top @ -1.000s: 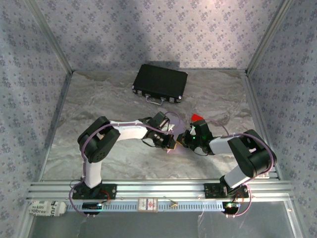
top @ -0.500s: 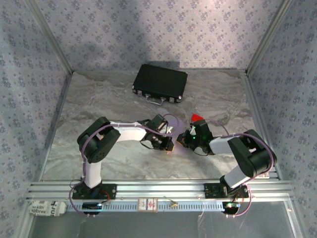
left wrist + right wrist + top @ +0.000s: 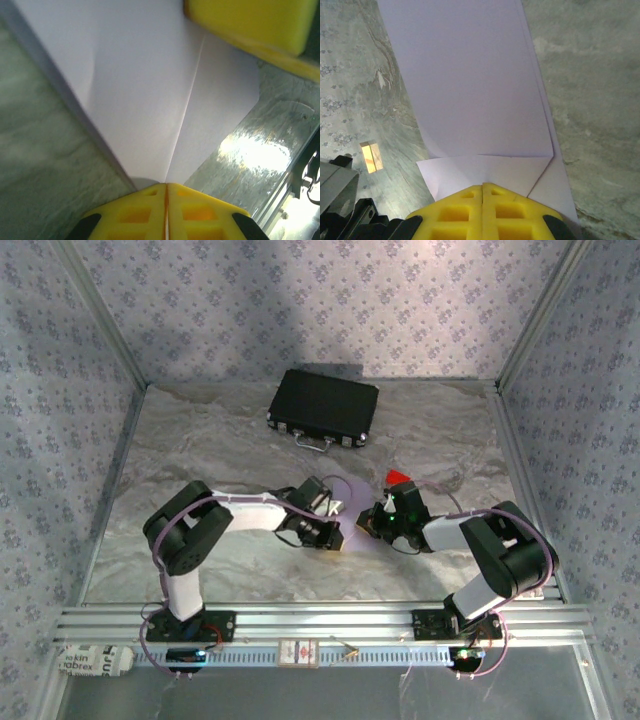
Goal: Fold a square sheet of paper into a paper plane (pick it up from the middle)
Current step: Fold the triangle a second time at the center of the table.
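We start with the grey marbled counter, which carries everything and lies under both pincers. On it, well beyond both pincers toward the far wall, lies a black case, shut flat and tilted a little, with its handle on the side that faces them. It stands well apart from the work.

Next in size is the sheet of paper, pale lilac and already partly folded. It lies flat on the counter between the two pincers. From the right wrist we see a doubled layer stretching away from the fingertips and two slanted flaps just in front of them. From the left wrist a long crease runs straight out from the fingertips.

The left pincer is closed, its yellow fingers meeting at the near point of the paper. The right pincer is closed too, set on the opposite edge and facing the left one. We cannot tell whether either nips the paper or only presses on it.

Smallest is a red block, just beyond the right pincer, close by its wrist.
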{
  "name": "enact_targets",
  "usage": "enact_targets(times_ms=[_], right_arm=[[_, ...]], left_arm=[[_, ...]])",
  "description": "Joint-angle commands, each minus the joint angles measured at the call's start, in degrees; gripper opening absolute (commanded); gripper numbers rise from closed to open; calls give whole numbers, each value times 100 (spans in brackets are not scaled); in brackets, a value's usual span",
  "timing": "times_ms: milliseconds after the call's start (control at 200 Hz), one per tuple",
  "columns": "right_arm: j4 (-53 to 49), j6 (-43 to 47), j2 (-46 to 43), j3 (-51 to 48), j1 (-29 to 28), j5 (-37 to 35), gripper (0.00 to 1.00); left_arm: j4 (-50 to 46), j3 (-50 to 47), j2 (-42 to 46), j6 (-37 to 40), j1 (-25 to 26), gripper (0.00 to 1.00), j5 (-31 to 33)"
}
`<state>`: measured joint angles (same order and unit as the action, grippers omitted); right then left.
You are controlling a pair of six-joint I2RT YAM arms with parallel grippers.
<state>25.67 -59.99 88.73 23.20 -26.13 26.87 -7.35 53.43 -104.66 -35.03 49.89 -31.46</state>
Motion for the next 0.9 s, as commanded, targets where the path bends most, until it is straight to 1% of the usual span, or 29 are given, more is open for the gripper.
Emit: enact_targets(times_ms=[0,245,330,460,565,720,895], right_arm=[[-453,77,83,-160,84,-244,0],[-445,75,77,-151,86,-227,0],[-440,81,74,-165,83,-226,0],[-425,75,91,-150,82,-227,0],[-401,80,101,-152,82,-205,0],[-351,66,111,-140,82,-170,0],[-361,66,40,-114,90,-139,0]], left_arm=[[-562,-300,168,97,35,9,176],[-336,-182,743,-19,21,8,333],[-216,-3,783,-114,12,7,278],[-70,340,490,-235,12,9,205],[-26,616,87,-293,8,9,214],[-219,932,-416,-273,-2,9,405],[-354,747,-602,-272,-5,8,474]])
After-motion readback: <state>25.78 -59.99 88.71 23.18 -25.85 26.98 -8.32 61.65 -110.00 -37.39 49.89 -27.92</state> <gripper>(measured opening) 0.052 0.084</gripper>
